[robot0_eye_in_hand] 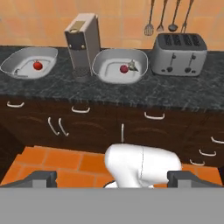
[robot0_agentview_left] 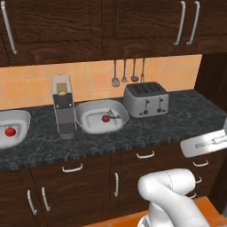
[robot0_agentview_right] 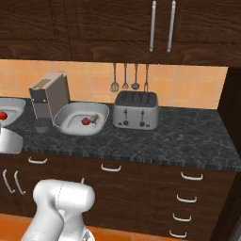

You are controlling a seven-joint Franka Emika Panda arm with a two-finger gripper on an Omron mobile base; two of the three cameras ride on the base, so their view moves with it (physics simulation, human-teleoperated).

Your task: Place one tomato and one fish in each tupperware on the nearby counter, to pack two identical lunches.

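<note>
**Two trays loaded, open hand held back from the counter**

A dark-wood kitchen with an orange tiled backsplash frames the counter [robot0_agentview_left: 146, 133], a black speckled worktop over brown drawers.

Left base view: the right-hand tupperware [robot0_agentview_left: 101, 116] sits between a tall grey appliance [robot0_agentview_left: 63, 106] and a silver toaster [robot0_agentview_left: 145, 99]. Inside it a tomato [robot0_agentview_left: 105, 118] lies just beside a small greyish fish [robot0_agentview_left: 113, 115]. The left-hand tupperware [robot0_agentview_left: 13, 128], cut by the frame edge, shows a second tomato [robot0_agentview_left: 10, 131]; whether a fish lies with it I cannot tell from here.

Right base view: the same right-hand tray, with its tomato touching or nearly touching the fish, stands left of the toaster. The other tray peeks in at the left edge.

Hand view: both trays appear side by side, well apart from the gripper [robot0_eye_in_hand: 113, 178], whose dark fingertips [robot0_eye_in_hand: 42, 177] stand spread as wide as they go with nothing between them. In the left tray, a thin pale sliver near the front-left rim may be its fish, too small to be sure.

Handling, as a judgement: the tomatoes are small, round and smooth, likely to roll, so a centred pinch across the widest part suits them. The fish looks thin, light and slippery; grip it across the body's middle, not the tail. The trays look rigid and light, and could slide if nudged.
</note>
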